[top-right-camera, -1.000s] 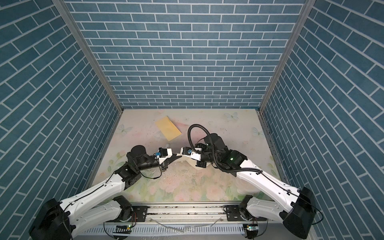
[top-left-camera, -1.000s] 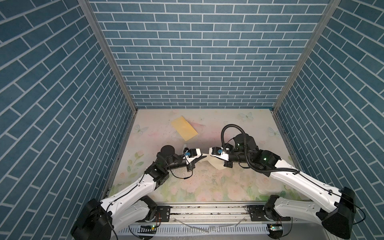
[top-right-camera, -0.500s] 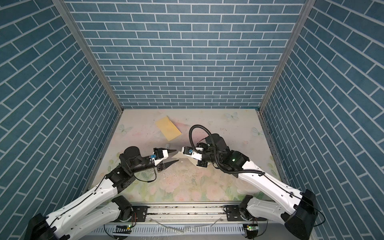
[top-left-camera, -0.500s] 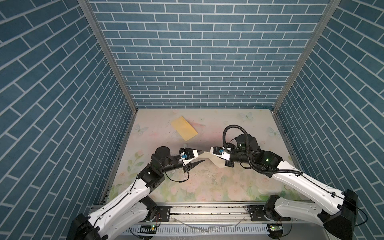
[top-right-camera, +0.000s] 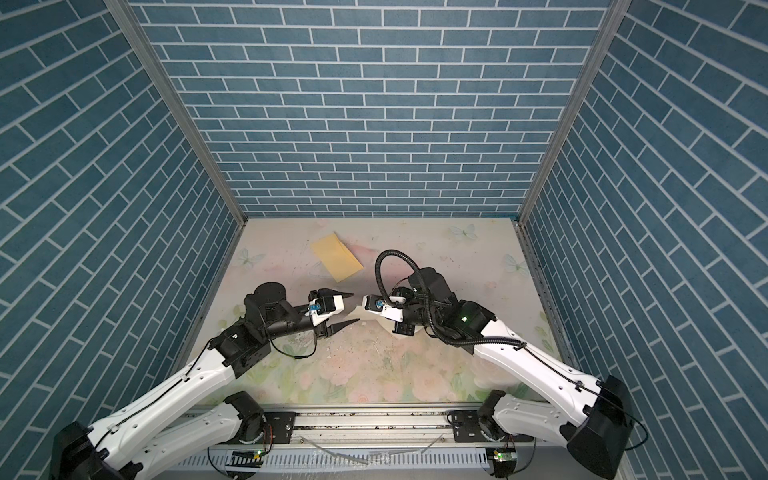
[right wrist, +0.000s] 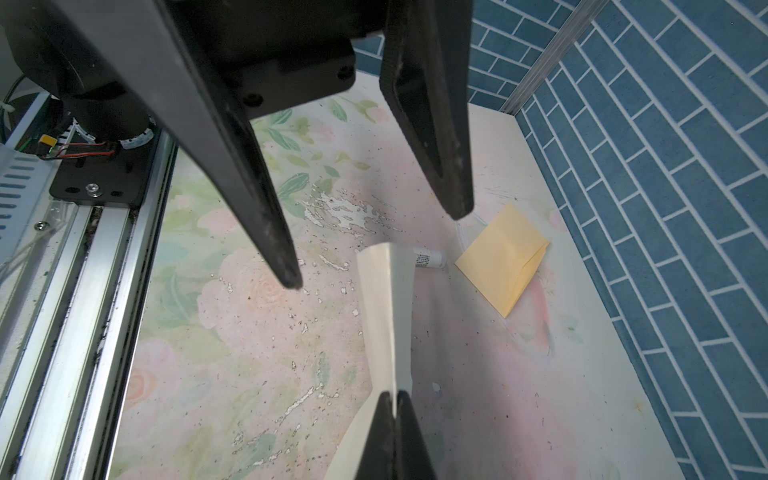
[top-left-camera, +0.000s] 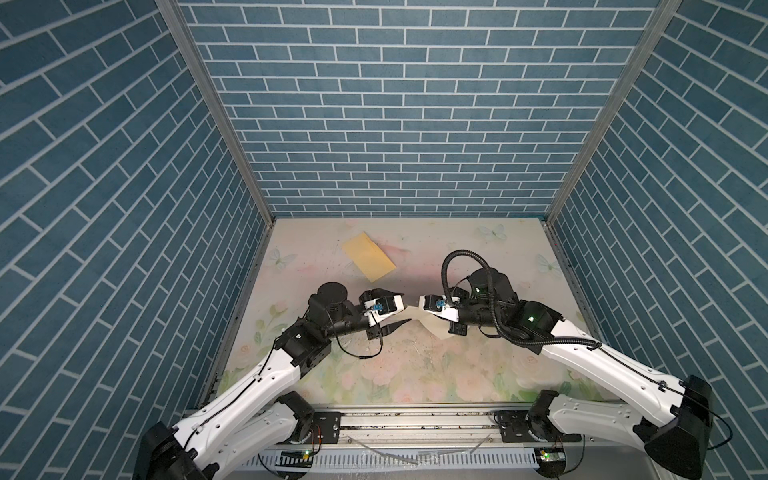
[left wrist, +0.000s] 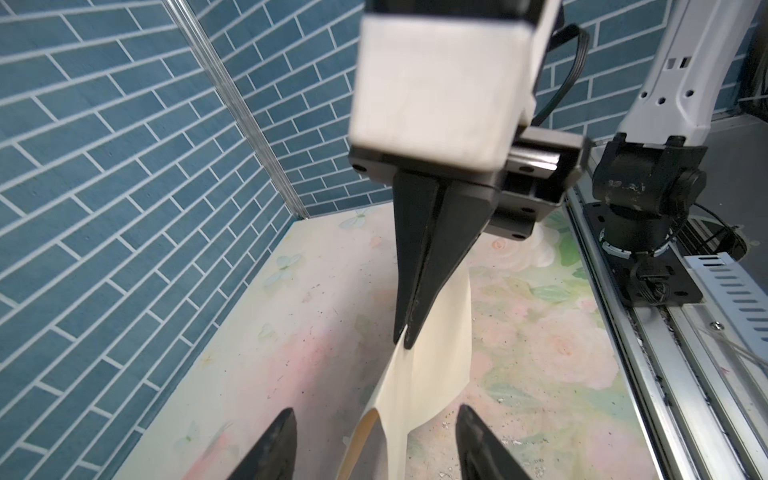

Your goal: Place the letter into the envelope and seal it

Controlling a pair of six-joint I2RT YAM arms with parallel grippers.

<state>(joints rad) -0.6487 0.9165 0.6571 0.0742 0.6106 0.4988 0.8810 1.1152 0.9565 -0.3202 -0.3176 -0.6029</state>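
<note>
The letter [right wrist: 388, 299], a folded cream sheet, hangs edge-up above the floral mat. My right gripper [right wrist: 392, 395] is shut on one end of it, seen in both top views [top-left-camera: 417, 309] [top-right-camera: 360, 309]. The letter's [left wrist: 436, 353] other end lies loose between the spread fingers of my open left gripper [left wrist: 376, 413], touching neither. In both top views the left gripper [top-left-camera: 406, 307] [top-right-camera: 355, 307] faces the right one at mid-table. The envelope [top-left-camera: 368, 259] [top-right-camera: 336, 262] [right wrist: 503, 257], plain yellow, lies flat behind them, apart from both.
A small white labelled tube [right wrist: 430, 258] lies on the mat between the letter and the envelope. Blue brick walls [top-left-camera: 232, 257] close in three sides. A metal rail [top-left-camera: 415, 419] runs along the front edge.
My left gripper has opened, let go of the letter and drawn back slightly to the left. The right gripper keeps its hold on the letter and has barely moved.
</note>
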